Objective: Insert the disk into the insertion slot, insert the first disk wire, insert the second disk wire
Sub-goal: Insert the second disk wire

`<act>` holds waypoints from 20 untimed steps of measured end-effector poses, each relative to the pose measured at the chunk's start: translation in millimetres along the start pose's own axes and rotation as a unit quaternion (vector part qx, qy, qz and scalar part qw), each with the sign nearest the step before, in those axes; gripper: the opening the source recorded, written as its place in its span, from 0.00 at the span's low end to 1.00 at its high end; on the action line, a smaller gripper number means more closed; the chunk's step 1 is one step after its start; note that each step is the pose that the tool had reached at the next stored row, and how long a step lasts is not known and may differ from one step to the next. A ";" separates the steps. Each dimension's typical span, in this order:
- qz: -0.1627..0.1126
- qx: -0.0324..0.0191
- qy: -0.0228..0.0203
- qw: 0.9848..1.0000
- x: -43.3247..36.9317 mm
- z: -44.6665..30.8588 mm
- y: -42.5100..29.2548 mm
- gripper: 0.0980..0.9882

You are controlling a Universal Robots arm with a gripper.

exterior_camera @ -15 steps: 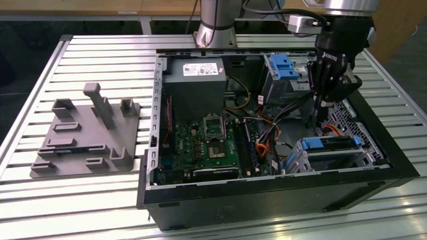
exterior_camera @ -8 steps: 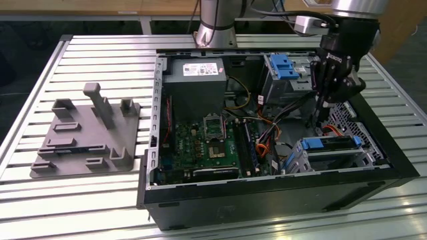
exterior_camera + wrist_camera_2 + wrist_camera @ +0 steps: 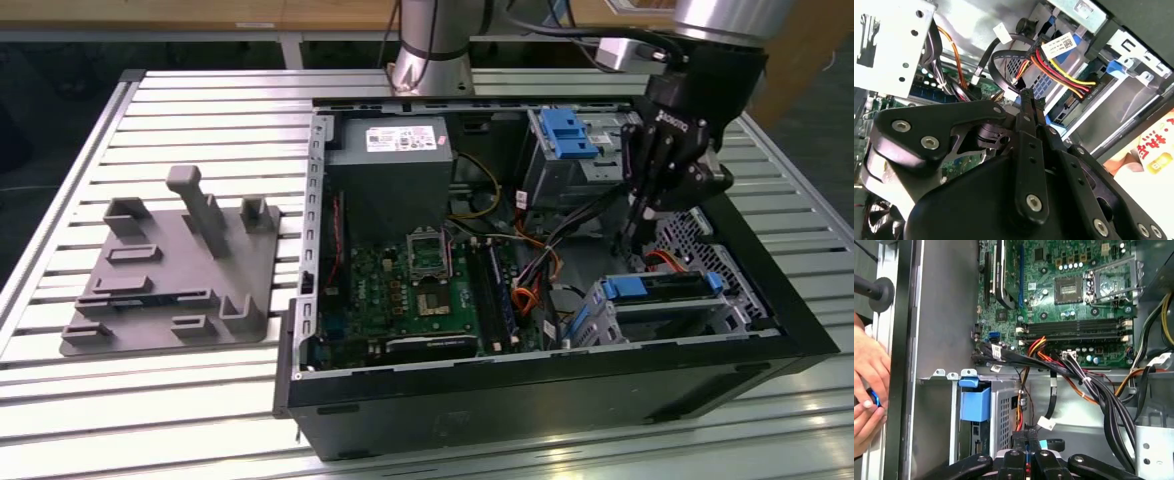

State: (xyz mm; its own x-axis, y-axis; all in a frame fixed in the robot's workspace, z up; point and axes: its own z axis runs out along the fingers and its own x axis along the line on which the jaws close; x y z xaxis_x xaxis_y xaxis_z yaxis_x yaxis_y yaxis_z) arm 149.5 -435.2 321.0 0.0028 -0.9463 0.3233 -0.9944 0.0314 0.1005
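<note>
Nearest the exterior camera, an open black computer case sits on the half of the slatted metal table toward the exterior view's right. In the case's near corner on that side, the disk lies flat in the insertion slot - its long axis runs along the case's near wall, with a blue carrier end at each side.

Just beyond, the end effector points down into the case above the loose wires. In both wrist views its fingers are drawn tight together; whether they pinch a wire, I cannot tell. The green motherboard fills the case floor beside it.

In the first wrist view, a person's hands rest outside the case wall. A grey moulded fixture lies toward the table's opposite side.

Farther back stand the power supply and a taller bay with a blue latch - then wooden furniture behind the table.
</note>
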 end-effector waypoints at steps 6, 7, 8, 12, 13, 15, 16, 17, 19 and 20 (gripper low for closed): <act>-0.007 -0.017 -0.011 1.000 2.9 -5.9 -6.8 0.05; -0.008 -0.018 -0.013 1.000 3.5 -7.2 -7.6 0.05; -0.008 -0.019 -0.015 1.000 4.0 -7.3 -8.1 0.05; -0.008 -0.019 -0.016 1.000 4.3 -7.2 -8.1 0.05; -0.008 -0.019 -0.016 1.000 5.7 -6.7 -8.2 0.05; -0.007 -0.019 -0.018 1.000 8.8 -5.6 -8.4 0.05; -0.007 -0.020 -0.018 1.000 10.3 -5.2 -8.4 0.05; -0.007 -0.020 -0.020 1.000 11.5 -4.8 -8.4 0.05; -0.006 -0.020 -0.023 1.000 13.8 -4.0 -8.5 0.05; -0.006 -0.020 -0.025 0.999 14.5 -3.9 -8.5 0.05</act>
State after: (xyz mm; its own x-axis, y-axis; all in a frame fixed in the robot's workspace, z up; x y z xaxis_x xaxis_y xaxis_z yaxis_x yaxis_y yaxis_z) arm 158.4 -447.9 328.4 0.0083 -0.9616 0.2742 -0.9893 0.0321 0.1423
